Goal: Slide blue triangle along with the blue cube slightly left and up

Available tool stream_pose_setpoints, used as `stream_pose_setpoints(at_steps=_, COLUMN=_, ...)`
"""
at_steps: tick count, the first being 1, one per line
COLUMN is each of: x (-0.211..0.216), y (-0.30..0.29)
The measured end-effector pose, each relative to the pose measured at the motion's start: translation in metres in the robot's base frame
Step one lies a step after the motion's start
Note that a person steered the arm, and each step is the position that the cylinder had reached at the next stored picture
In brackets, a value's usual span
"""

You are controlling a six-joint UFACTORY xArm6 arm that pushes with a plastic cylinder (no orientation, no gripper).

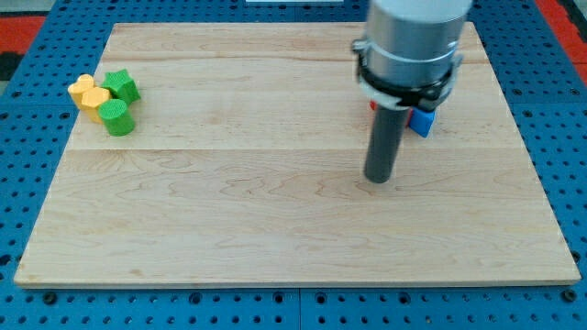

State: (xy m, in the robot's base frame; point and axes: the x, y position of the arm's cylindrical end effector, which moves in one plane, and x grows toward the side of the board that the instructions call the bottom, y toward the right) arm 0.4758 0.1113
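My tip [378, 180], a bare rod with no gripper to open or close, rests on the worktop [229, 220] just below-left of the blue block [423, 122], half hidden behind the arm beside something red [373, 106], probably lining up a push; green [117, 119] and yellow blocks [90, 94] huddle far left.

The arm comes down from the view's top right as a broad grey cylinder ringed by a black clamp. Below the clamp a straight dark rod hangs upright, and my tip [378, 180] rests low at the wooden board's surface, right of centre.
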Motion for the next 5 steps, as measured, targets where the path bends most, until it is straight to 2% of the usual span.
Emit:
stream_pose_setpoints(at_steps=1, x=-0.016, y=0.063)
stream_pose_setpoints(at_steps=2, x=-0.038, y=0.096)
stream_pose_setpoints(at_steps=3, x=-0.047, y=0.067)
stream_pose_setpoints(at_steps=4, x=-0.043, y=0.059)
stream_pose_setpoints(at_steps=5, x=-0.058, y=0.058)
